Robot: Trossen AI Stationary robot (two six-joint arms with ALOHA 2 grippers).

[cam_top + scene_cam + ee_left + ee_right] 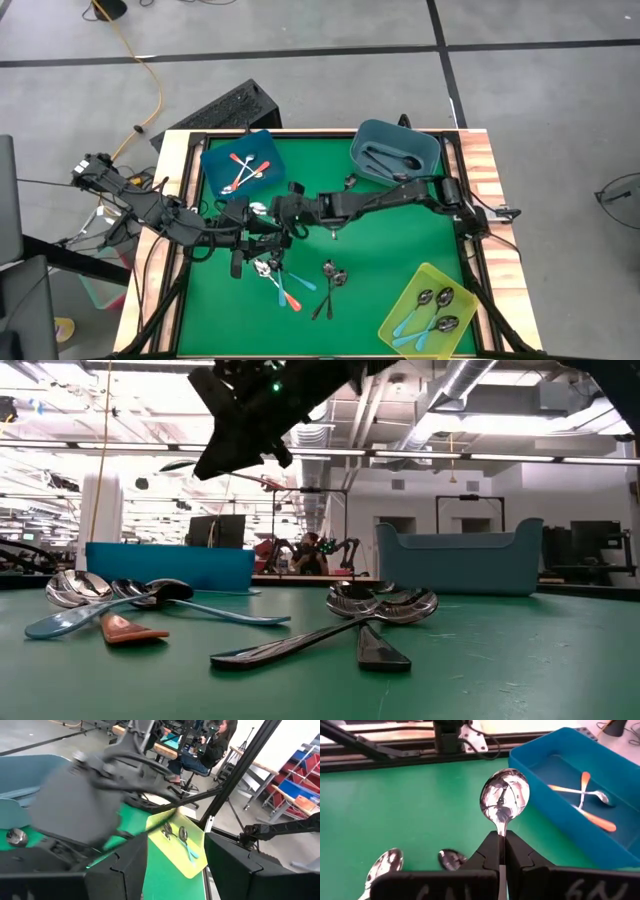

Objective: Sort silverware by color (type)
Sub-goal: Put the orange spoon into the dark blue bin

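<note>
A spoon (504,800) is seen closest in the right wrist view, its thin handle pinched between the closed fingers of the right gripper (502,851) and its shiny bowl standing up and mirroring the rig. The handle's colour is hidden by the fingers, so its class cannot be told. The step in hand is judged to be a carry: a spoon lifted over the green table (390,240), near the blue bin (240,163) at the far left, where orange-red handled spoons (587,802) are already laid. The next move is judged to call for matching the held spoon to its bin before release. The left gripper (238,262) is held part open and empty just left of the right one, above the unsorted spoons (275,278). More dark-handled spoons (330,280) lie nearer the middle. The yellow-green bin (432,310) at the near right holds light-blue handled spoons (432,312); the teal bin (396,153) at the far right holds dark ones.
</note>
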